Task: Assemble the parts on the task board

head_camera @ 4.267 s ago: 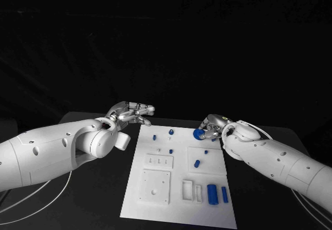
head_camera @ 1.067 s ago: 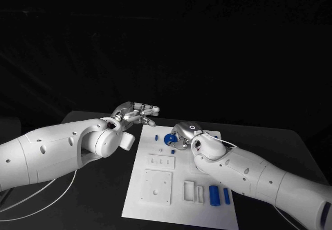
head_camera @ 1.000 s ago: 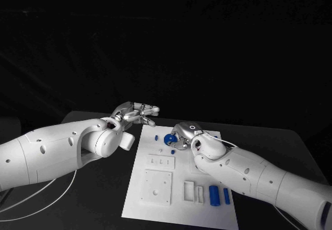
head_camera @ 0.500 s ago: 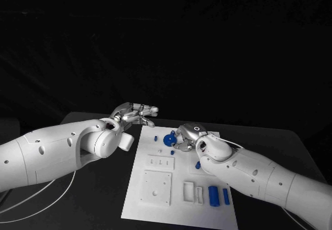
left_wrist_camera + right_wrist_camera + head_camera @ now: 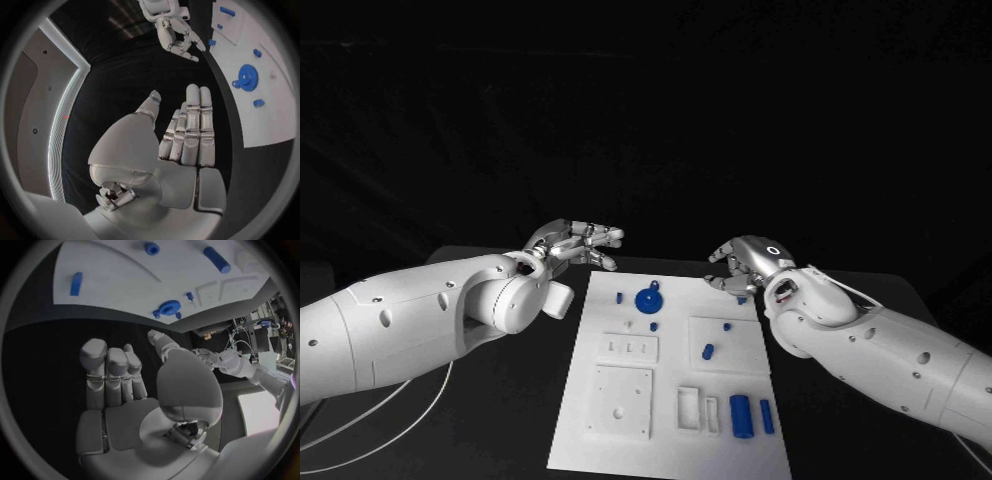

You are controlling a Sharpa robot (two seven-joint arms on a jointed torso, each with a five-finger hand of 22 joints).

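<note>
The white task board (image 5: 668,385) lies in the middle of the black table. A blue gear (image 5: 648,299) sits on its far part, with a small blue peg (image 5: 619,297) to one side and another (image 5: 653,325) just nearer. My right hand (image 5: 740,262) hovers beyond the board's far right corner, fingers apart, holding nothing. My left hand (image 5: 574,243) hangs off the far left corner, also holding nothing. The left wrist view shows the left hand (image 5: 181,135) with straight fingers, the gear (image 5: 249,76) and the right hand (image 5: 178,37). The right wrist view shows the right hand (image 5: 125,385) and the gear (image 5: 169,307).
Two blue cylinders (image 5: 741,415) (image 5: 766,416) lie side by side at the board's near right. A short blue piece (image 5: 708,351) lies mid-board. White raised blocks (image 5: 623,400) and a slotted holder (image 5: 689,408) occupy the near left and middle.
The right hand carried the blue gear over the board's far part, set it down there, let go, and drew back to the right. The left hand stayed in place.
</note>
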